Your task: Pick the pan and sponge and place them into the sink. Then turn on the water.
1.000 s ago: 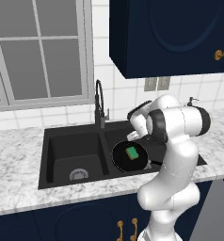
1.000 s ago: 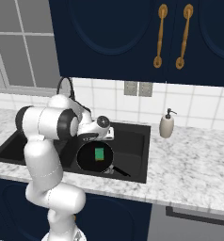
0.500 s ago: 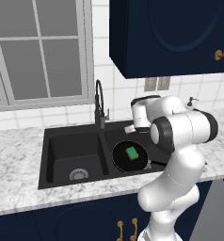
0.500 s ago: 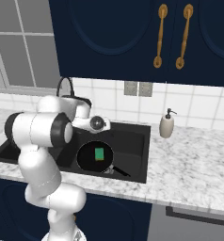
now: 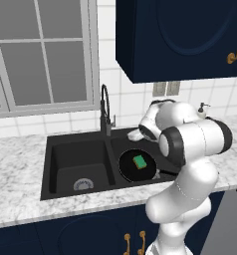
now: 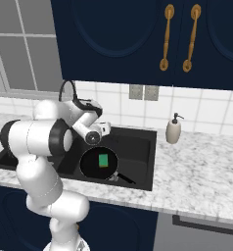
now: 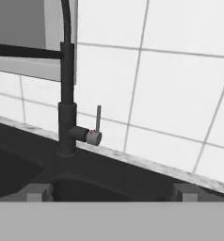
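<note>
Your gripper [image 7: 111, 192] has its jaws spread wide with nothing between them, its fingers [image 7: 37, 193] low in the hand view, aimed at the faucet [image 7: 67, 89] base. In the base views it hangs over the back of the sink's [image 5: 78, 149] right basin, just right of the faucet. Nearest you, the pan [image 5: 137, 165] lies flat in the right basin, handle toward the front right corner. The sponge [image 5: 139, 162] sits green side up inside the pan, about centered. The left basin holds only its silver drain [image 5: 82, 185]. Behind, the faucet stands at the divider by the back rim, its small lever [image 7: 98, 122] upright on the right side. No water stream is visible. A soap dispenser [image 6: 174, 130] stands on the counter [image 6: 201, 171] right of the sink, near the tiled wall [image 7: 170, 84].
</note>
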You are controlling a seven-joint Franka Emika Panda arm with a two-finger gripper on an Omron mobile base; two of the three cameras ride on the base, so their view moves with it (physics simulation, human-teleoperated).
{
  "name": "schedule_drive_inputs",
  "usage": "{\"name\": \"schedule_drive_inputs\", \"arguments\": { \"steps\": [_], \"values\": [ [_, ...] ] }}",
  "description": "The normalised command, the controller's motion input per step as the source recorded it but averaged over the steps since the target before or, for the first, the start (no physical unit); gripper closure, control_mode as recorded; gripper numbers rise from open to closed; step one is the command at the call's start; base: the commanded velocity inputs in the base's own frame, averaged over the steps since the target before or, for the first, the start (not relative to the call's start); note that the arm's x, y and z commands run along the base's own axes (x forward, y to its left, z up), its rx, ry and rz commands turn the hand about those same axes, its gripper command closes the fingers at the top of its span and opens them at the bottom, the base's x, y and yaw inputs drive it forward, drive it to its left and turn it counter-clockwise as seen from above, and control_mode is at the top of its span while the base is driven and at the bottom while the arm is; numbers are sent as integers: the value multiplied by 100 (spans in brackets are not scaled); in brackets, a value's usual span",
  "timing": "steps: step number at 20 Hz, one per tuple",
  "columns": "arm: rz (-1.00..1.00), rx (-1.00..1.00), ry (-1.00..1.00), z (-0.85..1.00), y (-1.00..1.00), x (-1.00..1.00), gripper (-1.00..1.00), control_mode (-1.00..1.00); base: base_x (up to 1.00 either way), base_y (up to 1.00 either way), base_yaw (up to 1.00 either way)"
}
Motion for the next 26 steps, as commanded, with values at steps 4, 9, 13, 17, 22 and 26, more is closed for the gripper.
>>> {"name": "schedule_drive_inputs", "arguments": {
  "steps": [4, 9, 13, 17, 22, 26],
  "values": [
    [0, 0, -11, 13, 16, 14, -100, -100, 0, 0, 0],
    [-1, 0, -3, 23, 10, 20, -100, -100, 0, 0, 0],
    [0, 1, 0, 30, 4, 23, -100, -100, 0, 0, 0],
    [0, 4, 0, 21, 0, 15, -100, -100, 0, 0, 0],
    [0, 4, 0, 16, 1, 20, -100, -100, 0, 0, 0],
    [-1, 4, 0, 11, 4, 19, -100, -100, 0, 0, 0]
  ]
}}
